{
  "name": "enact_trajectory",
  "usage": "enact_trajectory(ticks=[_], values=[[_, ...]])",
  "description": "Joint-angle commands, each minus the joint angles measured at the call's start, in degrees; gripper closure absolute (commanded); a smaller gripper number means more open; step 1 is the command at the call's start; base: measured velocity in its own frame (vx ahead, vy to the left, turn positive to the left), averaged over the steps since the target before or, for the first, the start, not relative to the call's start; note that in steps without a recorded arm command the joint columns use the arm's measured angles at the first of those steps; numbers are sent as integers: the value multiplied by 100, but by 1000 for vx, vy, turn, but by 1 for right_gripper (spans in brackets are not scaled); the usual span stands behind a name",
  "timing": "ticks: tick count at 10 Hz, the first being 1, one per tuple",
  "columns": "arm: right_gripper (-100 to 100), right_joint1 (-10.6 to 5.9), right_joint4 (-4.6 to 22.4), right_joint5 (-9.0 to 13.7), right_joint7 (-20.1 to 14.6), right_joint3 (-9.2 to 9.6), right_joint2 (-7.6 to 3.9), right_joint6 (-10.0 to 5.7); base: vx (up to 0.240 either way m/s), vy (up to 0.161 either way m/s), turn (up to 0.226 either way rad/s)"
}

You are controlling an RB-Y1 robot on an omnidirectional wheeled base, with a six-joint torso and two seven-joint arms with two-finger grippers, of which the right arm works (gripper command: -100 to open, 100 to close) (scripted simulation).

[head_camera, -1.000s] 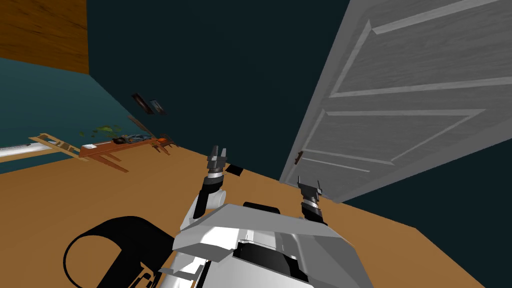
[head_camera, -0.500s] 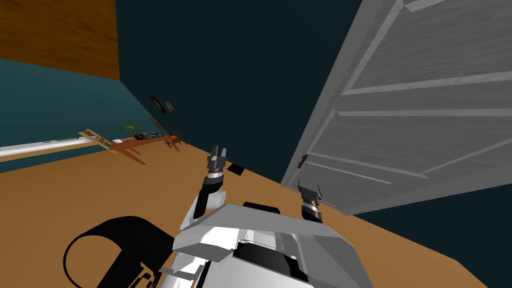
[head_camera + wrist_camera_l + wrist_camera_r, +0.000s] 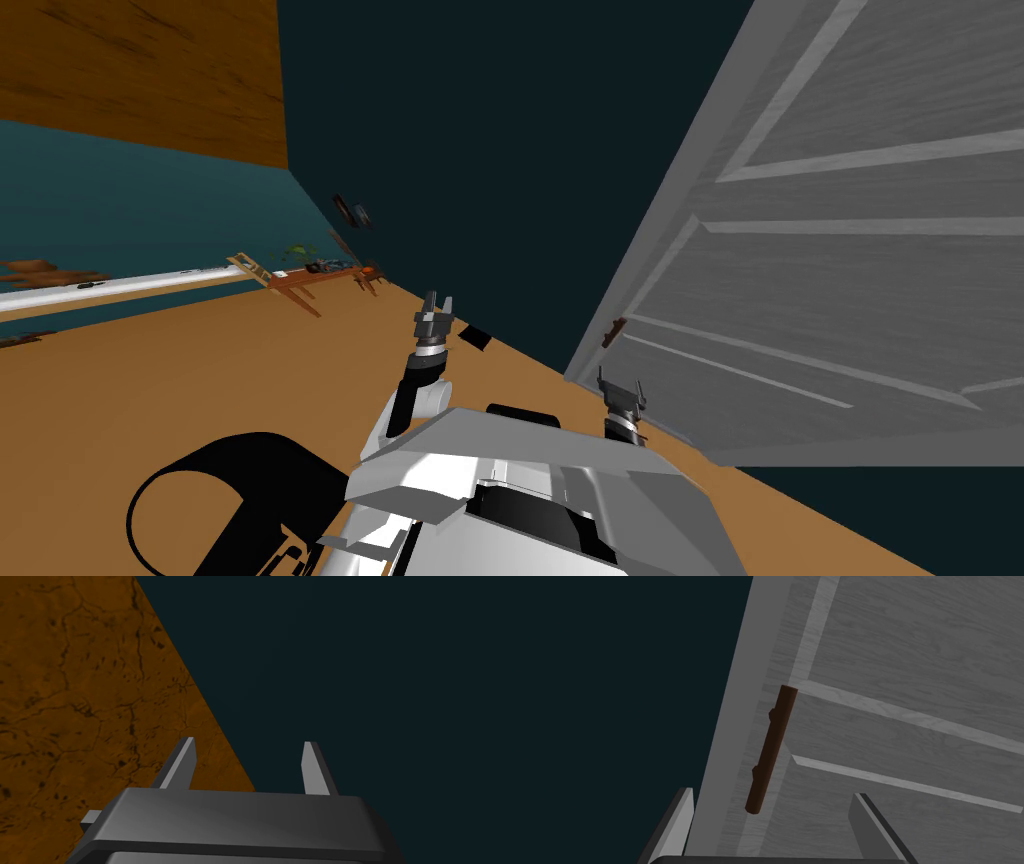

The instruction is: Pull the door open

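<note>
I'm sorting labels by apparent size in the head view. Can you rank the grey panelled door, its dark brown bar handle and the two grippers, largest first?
Largest: grey panelled door.
Next: left gripper and right gripper, which look alike, so I won't rank them.
Smallest: dark brown bar handle.

1. We see a dim scene: the dark teal wall reads nearly black in every view.
2. The door is mid-grey, evenly lit, with its grain and panel mouldings crisp.
3. The brown floor is flatly lit, and a hard-edged black patch lies on it to our left.
4. In the head view, straight edges splay toward the corners and the whole picture is rolled.
5. A soft sheen crosses the dark body of the left gripper.
</note>
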State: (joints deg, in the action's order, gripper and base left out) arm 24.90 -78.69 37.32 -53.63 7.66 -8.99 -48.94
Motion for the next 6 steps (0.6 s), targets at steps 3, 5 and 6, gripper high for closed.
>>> enact_trajectory(ticks=[3,5,6], values=[[-100,-21,363,292,-400,61,-33,-131,65,-114,161],[-100,-42,594,460,-636,97,-56,-215,86,-119,167],[-100,-53,722,553,-765,117,-68,-261,77,-141,161]])
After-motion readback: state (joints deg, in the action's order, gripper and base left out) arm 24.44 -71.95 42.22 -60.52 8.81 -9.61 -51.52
